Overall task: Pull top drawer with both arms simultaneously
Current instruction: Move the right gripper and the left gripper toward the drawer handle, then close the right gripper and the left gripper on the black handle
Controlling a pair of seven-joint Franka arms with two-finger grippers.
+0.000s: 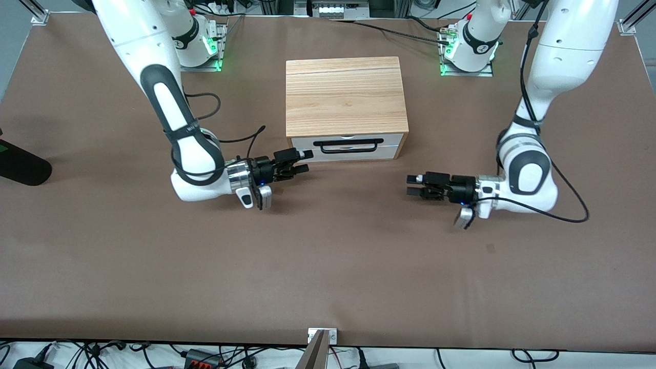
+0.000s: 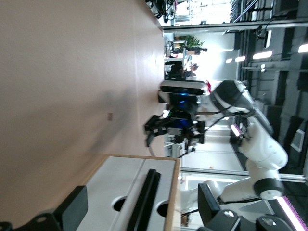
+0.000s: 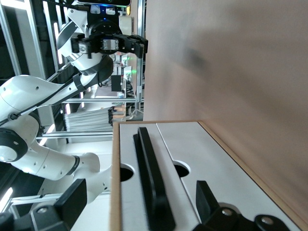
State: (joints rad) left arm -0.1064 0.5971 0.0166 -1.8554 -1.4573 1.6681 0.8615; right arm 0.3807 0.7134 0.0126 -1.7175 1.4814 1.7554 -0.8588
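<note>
White top drawer (image 1: 346, 146) sits shut (no legible labels); left gripper (image 1: 414, 186) and right gripper (image 1: 302, 160) flank it, jaws apart.

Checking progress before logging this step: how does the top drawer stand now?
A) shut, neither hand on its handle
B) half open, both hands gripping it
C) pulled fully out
A: the top drawer sits flush in the cabinet, while the right hand and left hand hang open, off its handle.

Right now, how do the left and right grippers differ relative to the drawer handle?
The right gripper sits close by the cabinet's front corner, angled toward the handle; the left gripper sits farther from the cabinet front, held level. Both are open, well above the table, and neither touches the handle on the shut top drawer.
</note>
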